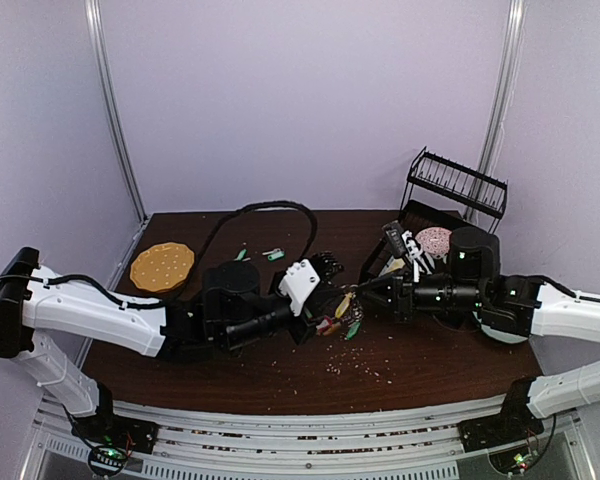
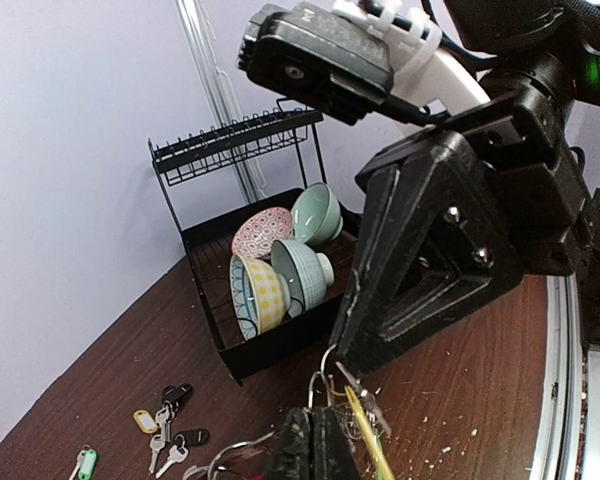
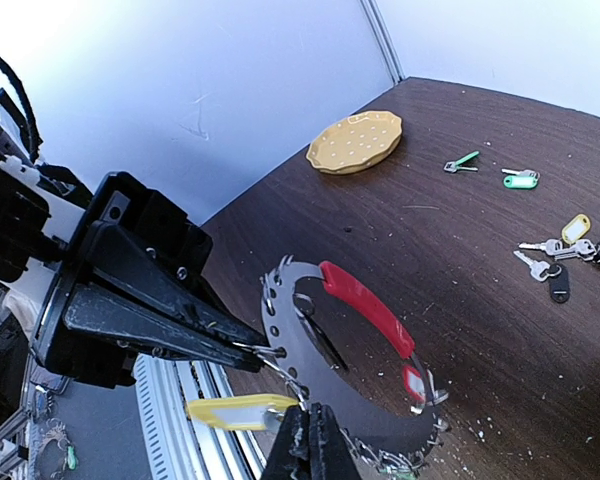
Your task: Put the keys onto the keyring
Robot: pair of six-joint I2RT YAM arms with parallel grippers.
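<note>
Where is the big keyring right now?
Right wrist view, centre: the keyring is at the tips of the left pincer, just beyond the right pincer, red arc uppermost.

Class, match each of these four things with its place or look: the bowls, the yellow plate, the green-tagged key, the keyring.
Things:
1 bowls
2 yellow plate
3 green-tagged key
4 keyring

Place or look:
A far left of the table
B red arc plus beaded chain
C inside the black rack
D small, lying loose on the tabletop

Pairs: 1-C, 2-A, 3-D, 4-B
</note>
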